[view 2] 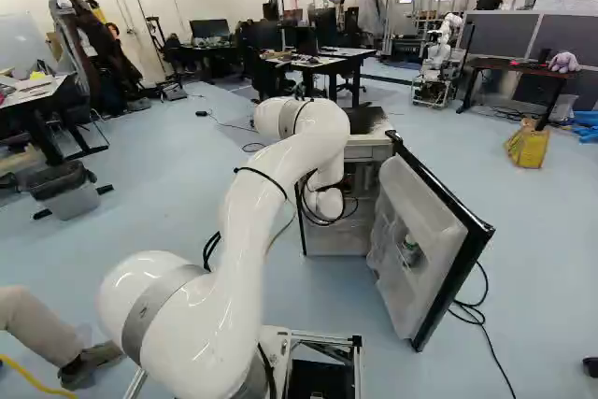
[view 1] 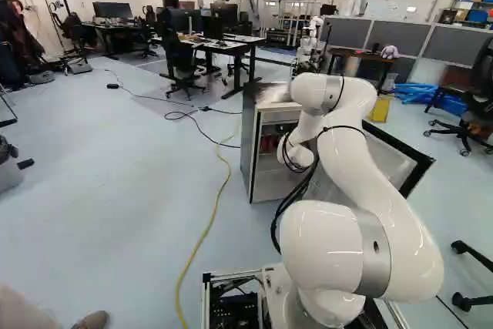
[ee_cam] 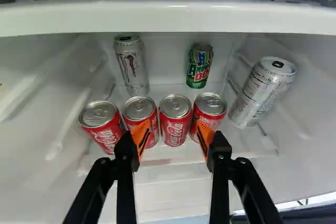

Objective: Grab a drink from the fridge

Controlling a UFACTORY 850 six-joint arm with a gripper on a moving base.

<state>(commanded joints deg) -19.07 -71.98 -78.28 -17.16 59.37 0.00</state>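
Fridge (view 1: 250, 144): stands on the floor ahead of the base, front open. Arm (view 2: 252, 203): reaches from the base to the fridge opening, its wrist end at the opening in both base views. Fridge door (view 2: 434, 212): swung wide, to the right of the arm in the right base view; a small bottle (view 2: 409, 249) sits in its inner rack.

End effector (ee_cam: 173, 132): in the wrist view it points into the fridge at the drinks. Fingers spread apart, gap somewhat wider than one red can; grip empty. Orange pads (ee_cam: 140, 134) overlap the view of two red cans; contact cannot be told.

Drinks, all inside the fridge. White-and-silver can (ee_cam: 265, 93): stands beside one end of the red row, near the side wall. Silver can with dark marks (ee_cam: 132, 66): beyond the row, near the back wall. Four red cans (ee_cam: 175, 121): side by side across the front, one directly ahead of the finger gap, its neighbours behind the pads. Green can (ee_cam: 200, 66): beyond the row, near the back wall, apart from the marked silver can.
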